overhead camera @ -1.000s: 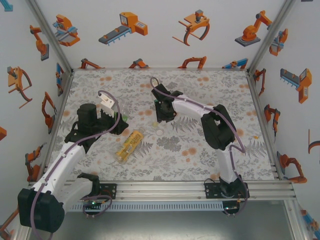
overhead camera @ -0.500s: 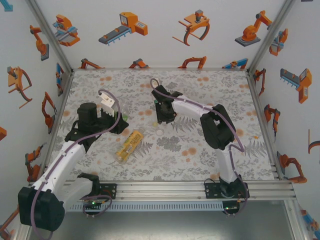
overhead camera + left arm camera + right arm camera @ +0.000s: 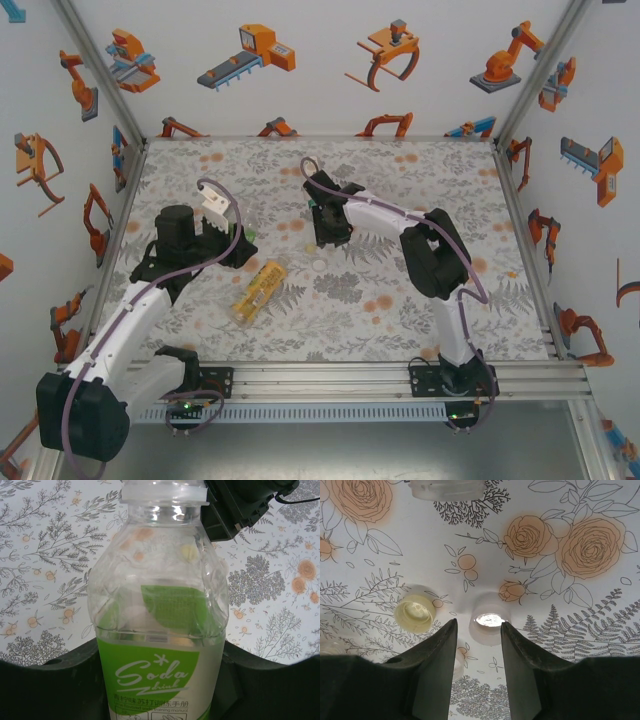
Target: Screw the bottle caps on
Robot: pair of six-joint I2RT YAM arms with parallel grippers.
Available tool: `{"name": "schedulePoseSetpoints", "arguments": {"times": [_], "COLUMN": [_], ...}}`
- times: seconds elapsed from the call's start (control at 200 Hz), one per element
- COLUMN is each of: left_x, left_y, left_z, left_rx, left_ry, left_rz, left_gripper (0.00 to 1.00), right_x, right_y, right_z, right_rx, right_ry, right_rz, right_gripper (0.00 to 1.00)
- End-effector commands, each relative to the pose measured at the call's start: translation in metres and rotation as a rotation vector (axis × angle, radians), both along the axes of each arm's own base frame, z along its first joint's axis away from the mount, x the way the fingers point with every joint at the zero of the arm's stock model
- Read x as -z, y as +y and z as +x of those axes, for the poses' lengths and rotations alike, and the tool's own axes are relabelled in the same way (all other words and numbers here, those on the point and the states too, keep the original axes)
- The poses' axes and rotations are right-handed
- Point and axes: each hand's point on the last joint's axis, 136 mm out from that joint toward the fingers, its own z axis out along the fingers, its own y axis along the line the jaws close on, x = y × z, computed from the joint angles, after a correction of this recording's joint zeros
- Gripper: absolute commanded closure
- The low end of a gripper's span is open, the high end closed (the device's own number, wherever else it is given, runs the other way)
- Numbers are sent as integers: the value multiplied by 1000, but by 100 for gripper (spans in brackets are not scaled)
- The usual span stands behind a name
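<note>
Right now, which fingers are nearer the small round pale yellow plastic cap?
Right: the right fingers hang just beside the pale yellow cap; the left fingers are farther left, shut on the clear plastic bottle.

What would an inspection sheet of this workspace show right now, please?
Surface: floral patterned table, flat.
Job's things: clear bottle in the left gripper; orange-yellow bottle lying on its side; pale yellow cap and whitish cap loose on the table.
Clutter: nothing seen.
Grippers: left jaws shut on the clear bottle; right gripper jaws apart, just above the whitish cap.
Cables: purple cable along each arm.
Surroundings: white walls with orange robot prints.
</note>
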Motion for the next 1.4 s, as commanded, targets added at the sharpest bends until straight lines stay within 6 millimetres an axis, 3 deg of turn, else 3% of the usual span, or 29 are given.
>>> {"name": "schedulePoseSetpoints", "arguments": {"times": [0.0, 0.471, 0.861, 1.392], "left_x": [-14, -14, -13, -13], "left_y": [-3, -3, -3, -4], "left_z": [2, 3, 3, 3], "left_rx": [27, 28, 28, 29], "left_ry": [-41, -40, -37, -34], "left_rz": [-2, -2, -1, 0], "left_gripper": [68, 68, 68, 68], "right_x": [-18, -31, -21, -13], "right_y": [-8, -10, -14, -10], "right_z": [1, 4, 1, 1], "right_rx": [17, 13, 19, 14], "right_ry": [-26, -60, -38, -27], "right_rz": [-15, -13, -42, -28], "right_gripper": [60, 59, 52, 57]}}
